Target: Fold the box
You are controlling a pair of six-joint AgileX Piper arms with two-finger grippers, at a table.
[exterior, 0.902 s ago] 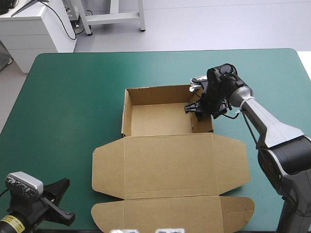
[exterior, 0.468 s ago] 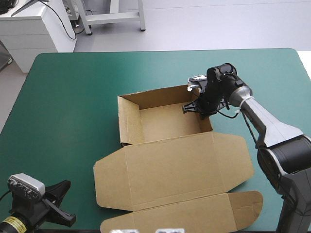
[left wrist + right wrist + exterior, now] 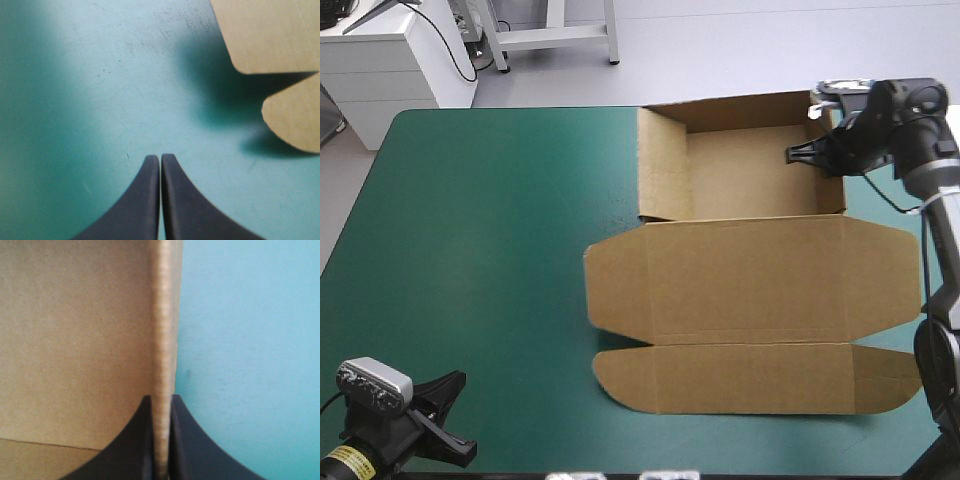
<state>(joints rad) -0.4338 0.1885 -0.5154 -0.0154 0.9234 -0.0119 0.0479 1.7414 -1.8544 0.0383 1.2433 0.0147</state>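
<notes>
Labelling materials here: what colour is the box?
The box is plain brown, unprinted; clearest in the high view.

Bright, even overhead light; pale sheen on teal-green cover [image 3: 520,130] nr far edge; box [image 3: 270,35] flaps cast soft dark shadows on it.

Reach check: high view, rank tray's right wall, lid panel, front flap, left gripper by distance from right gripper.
1. tray's right wall: held by right gripper
2. lid panel: beside the tray
3. front flap: near edge
4. left gripper: near-left corner
</notes>
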